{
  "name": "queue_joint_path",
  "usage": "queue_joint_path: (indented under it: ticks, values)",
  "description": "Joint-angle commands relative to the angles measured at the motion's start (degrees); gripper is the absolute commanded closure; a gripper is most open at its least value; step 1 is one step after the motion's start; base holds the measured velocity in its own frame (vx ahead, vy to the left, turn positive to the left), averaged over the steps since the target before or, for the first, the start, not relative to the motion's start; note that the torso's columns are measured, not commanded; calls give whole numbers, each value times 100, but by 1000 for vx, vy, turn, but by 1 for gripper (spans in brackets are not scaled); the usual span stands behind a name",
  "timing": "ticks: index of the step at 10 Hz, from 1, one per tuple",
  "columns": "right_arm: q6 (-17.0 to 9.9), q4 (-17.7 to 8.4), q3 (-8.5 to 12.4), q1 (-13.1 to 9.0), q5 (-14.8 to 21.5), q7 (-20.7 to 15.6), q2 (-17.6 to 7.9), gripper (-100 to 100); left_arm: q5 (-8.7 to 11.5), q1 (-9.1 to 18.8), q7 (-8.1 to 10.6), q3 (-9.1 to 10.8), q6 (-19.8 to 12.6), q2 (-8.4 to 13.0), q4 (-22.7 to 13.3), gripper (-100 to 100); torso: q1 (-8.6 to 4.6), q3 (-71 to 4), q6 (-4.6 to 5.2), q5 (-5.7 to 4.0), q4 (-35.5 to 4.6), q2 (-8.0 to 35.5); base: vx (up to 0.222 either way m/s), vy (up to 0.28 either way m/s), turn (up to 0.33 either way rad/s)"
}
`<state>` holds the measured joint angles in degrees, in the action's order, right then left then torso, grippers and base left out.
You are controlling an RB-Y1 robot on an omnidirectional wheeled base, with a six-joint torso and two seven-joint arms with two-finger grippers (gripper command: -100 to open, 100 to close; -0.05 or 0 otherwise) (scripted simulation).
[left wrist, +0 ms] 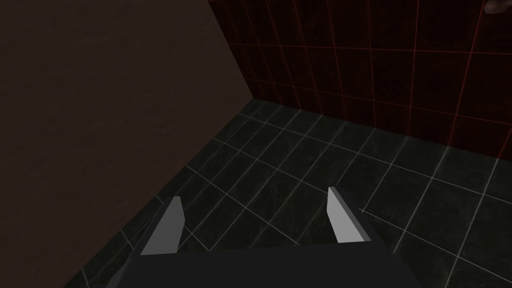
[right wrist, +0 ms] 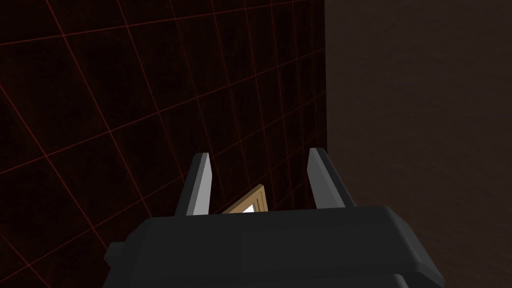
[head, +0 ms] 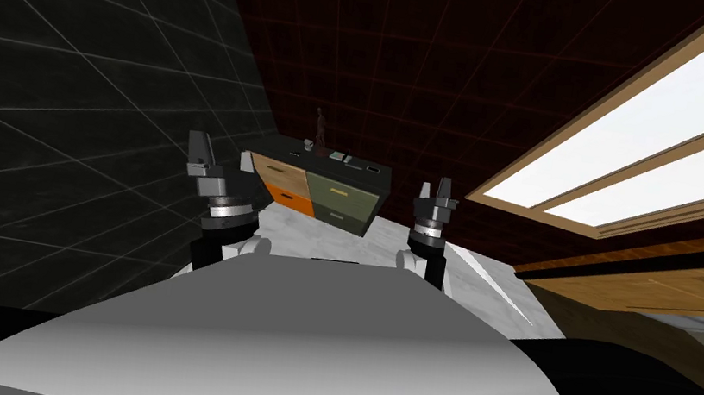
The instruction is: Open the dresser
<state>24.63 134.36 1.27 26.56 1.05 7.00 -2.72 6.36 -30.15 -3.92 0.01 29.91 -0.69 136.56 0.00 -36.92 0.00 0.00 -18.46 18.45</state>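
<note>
Head view: dresser (head: pixel 316 190) ahead, well apart from left hand (head: pixel 201 142) and right hand (head: pixel 436 187); both hands' fingers spread.

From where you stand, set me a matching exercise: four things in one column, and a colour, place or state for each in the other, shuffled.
Things:
1 dresser top
2 lower left drawer
3 left gripper
4 window

Descriptions:
A fingers open, nothing between them
B bright white, on my right
C orange
D dark, nearly black

Pairs: 1-D; 2-C; 3-A; 4-B
</note>
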Motion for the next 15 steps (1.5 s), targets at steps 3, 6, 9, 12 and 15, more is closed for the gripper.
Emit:
queue_joint_path:
  ticks: [3, 6, 9, 12, 15]
  values:
    - [0, 0, 0, 0, 0, 0, 0, 0, 0, 0, 0, 0, 0, 0, 0, 0, 0, -2535, 0, 0, -1269, 1271, 0, 0, 0]
    - [0, -2, 0, 1, 0, 0, 0, 0, -28, 22, -8, -44, -23, 397, -125, -100, 3, -4624, 0, 1, -2302, 2305, 21, 1, -5]
    - [0, -2, 0, 2, 0, 0, 0, 0, -116, 91, -34, -180, -94, 796, -511, -100, -1, -4770, 0, 0, -2378, 2371, 79, -2, -13]
    - [0, -2, 0, 2, 0, 0, 0, 0, -200, 157, -59, -309, -162, 915, -881, -100, 1, -4767, 0, 1, -2382, 2380, 119, 11, -17]
    - [0, -2, 0, 2, 0, 0, 0, 0, -287, 226, -84, -443, -232, 933, -1264, -100, -1, -4760, 0, 0, -2385, 2391, 101, 5, -15]
